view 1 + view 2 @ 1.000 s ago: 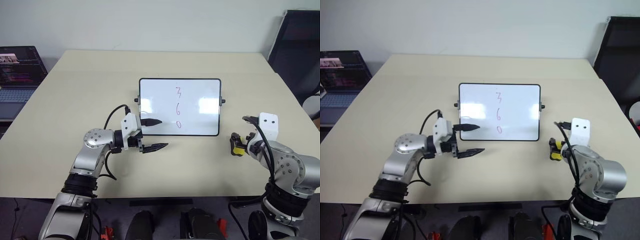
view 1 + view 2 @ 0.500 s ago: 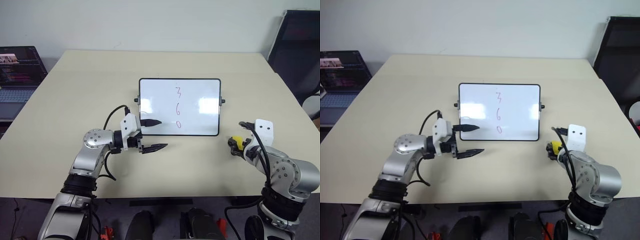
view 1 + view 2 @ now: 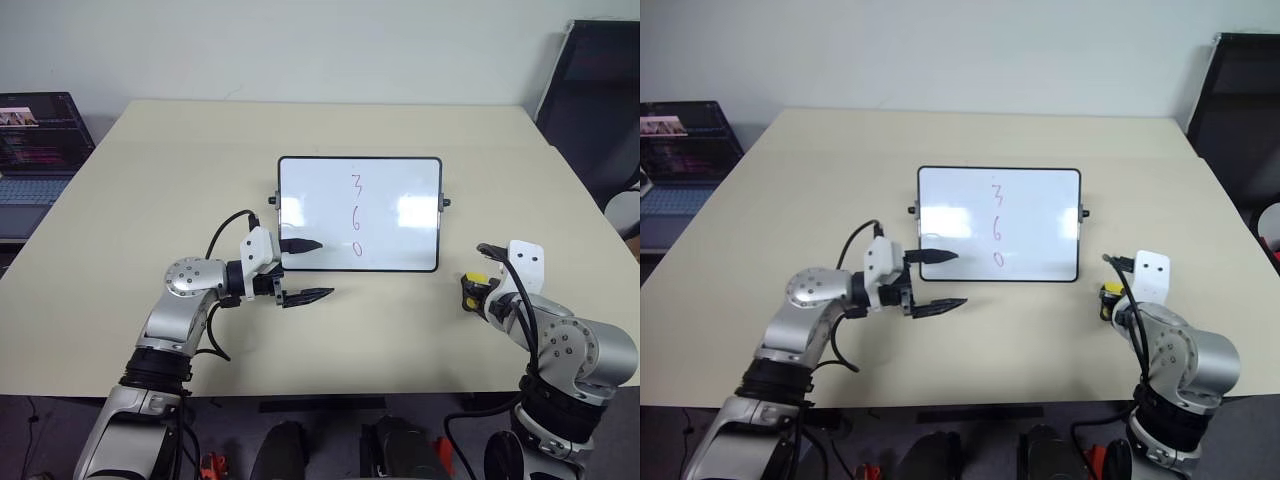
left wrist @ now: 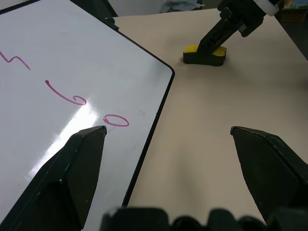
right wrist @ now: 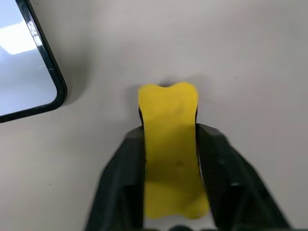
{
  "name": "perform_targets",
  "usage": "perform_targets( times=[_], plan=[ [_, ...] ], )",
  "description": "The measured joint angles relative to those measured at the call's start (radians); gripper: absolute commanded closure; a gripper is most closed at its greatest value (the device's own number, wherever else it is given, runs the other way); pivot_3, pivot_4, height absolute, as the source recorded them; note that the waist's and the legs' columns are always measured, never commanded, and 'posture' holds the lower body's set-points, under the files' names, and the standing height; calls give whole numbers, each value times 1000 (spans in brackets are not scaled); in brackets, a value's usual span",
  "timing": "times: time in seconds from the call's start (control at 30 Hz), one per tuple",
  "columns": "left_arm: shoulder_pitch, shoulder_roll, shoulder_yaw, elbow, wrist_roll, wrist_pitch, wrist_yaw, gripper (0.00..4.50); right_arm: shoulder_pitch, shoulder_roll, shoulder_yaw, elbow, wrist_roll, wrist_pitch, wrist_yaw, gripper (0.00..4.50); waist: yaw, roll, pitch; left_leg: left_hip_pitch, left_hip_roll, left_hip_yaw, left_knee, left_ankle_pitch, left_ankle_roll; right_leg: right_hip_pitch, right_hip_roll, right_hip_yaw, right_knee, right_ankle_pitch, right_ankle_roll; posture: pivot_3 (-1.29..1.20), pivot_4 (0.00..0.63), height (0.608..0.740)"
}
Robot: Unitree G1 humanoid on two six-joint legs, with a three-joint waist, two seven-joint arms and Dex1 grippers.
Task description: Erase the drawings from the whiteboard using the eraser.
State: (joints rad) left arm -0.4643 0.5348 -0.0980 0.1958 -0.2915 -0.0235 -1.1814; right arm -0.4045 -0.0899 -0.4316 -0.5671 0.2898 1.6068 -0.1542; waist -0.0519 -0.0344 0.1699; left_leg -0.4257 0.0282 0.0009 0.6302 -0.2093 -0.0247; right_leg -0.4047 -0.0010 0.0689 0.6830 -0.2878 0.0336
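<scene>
Right wrist view: the right hand [image 5: 168,159] clamps the eraser [image 5: 169,144] between its fingers, beside the whiteboard [image 5: 29,62].

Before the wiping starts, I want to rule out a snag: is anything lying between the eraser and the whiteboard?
Nothing visible. The right claw is shut on the eraser, and only bare table lies between it and the whiteboard. The left claw sits at the board's other end.

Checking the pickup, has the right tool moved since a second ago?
Yes. The right tool has closed onto the eraser and sits slightly nearer the whiteboard's right side and the table's front edge.
</scene>
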Motion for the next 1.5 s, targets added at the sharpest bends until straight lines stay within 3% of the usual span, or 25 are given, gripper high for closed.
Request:
perform_targets(
  times=[0.47,0.57,0.7,0.97,1.5],
  plan=[
    [-1,0,0,0,1,-1,-7,0,-11,0,-15,5,-7,0,1,3703,0,0,0,0,0,0,0,0,0,0,0,0,0,0,0,0,150,740],
    [-1,1,0,0,2,-1,-6,0,-27,-88,36,23,-18,-6,28,3703,-1,0,0,0,-1,0,0,0,0,0,0,0,0,0,0,0,150,740],
    [-1,1,1,-4,4,0,15,0,-57,-283,154,36,-40,-168,109,3703,-2,0,0,0,0,1,0,0,0,0,0,0,-1,0,0,0,150,740],
    [-1,0,1,-42,57,51,130,0,-52,-368,298,110,-85,-403,199,3703,-3,0,0,0,0,1,0,0,0,0,0,1,-1,0,1,0,150,740],
    [105,-73,33,-269,101,255,502,0,-309,-321,472,435,-183,-751,305,3703,-4,0,0,0,0,0,0,0,0,0,0,1,-1,0,0,0,150,740]
  ],
)
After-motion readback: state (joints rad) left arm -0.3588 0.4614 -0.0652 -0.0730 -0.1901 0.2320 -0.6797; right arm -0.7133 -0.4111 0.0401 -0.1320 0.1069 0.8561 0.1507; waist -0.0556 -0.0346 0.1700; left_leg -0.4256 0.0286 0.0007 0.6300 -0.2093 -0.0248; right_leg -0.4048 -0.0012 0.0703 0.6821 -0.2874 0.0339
